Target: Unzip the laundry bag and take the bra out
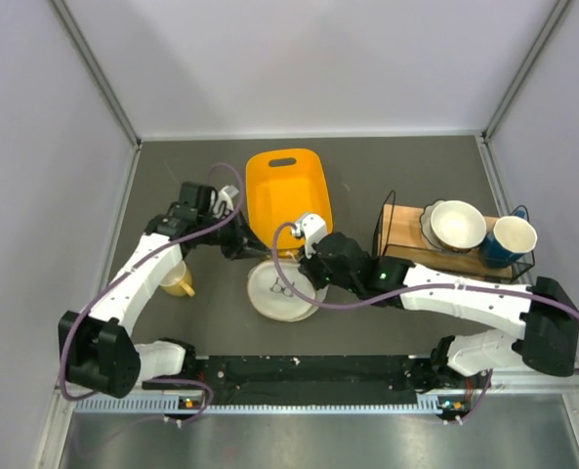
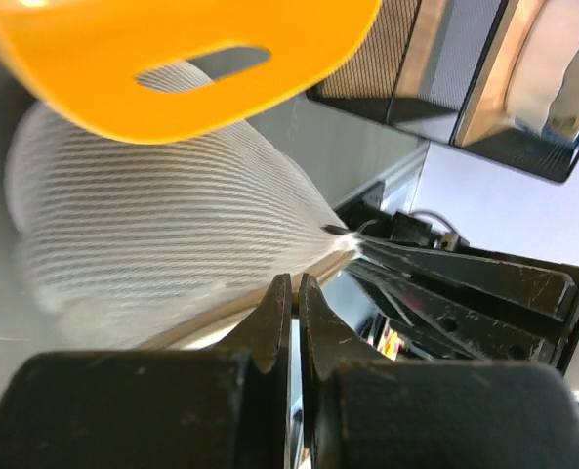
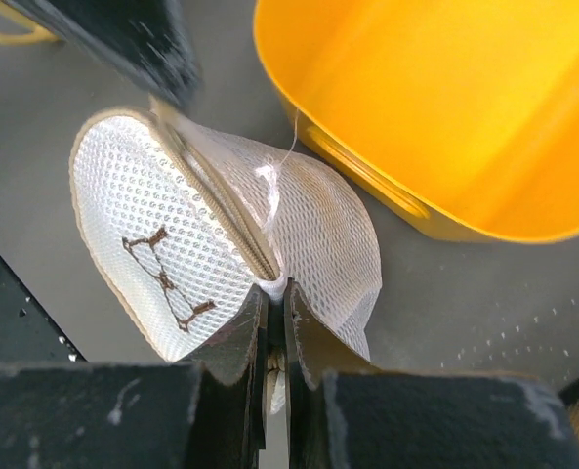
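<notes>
Right gripper [image 3: 273,298] is clamped almost shut on the laundry bag [image 3: 143,195], at one end of its zip rim [image 3: 221,210]. Left gripper [image 2: 291,285] is pressed nearly closed at the opposite end of that rim; whether the slider sits between its tips cannot be told. The laundry bag lies mid-worktop, just on the near side of the yellow tub [image 3: 445,98]. Assessment: the 2 holds should separate along the zip line, one anchoring and one drawing steadily. A sideways tug risks snagging mesh.
</notes>
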